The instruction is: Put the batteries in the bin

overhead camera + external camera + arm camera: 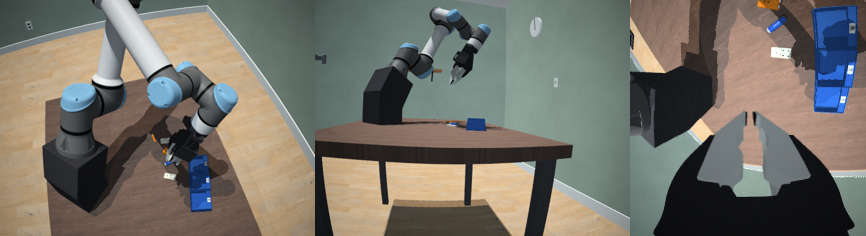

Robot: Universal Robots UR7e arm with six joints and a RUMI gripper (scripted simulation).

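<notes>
My gripper [452, 81] hangs high above the table with its fingers shut on nothing; it also shows in the wrist view [750, 116] and in the top view [170, 159]. A small blue battery [776, 24] lies on the brown table, and the top view [169, 163] shows it just under the fingertips. A thin orange battery [153, 138] lies farther back. An orange block-shaped battery [769, 4] [165, 151] lies near the blue one, partly hidden by the gripper. Three blue bins [200, 182] [833, 57] stand upright in a row to the right. Their label letters are too small to read.
Two white dominoes lie on the table, one [170, 176] in front of the blue battery and one [164, 140] behind it. The black robot base [74, 167] stands at the table's left. The table's right edge runs close to the bins.
</notes>
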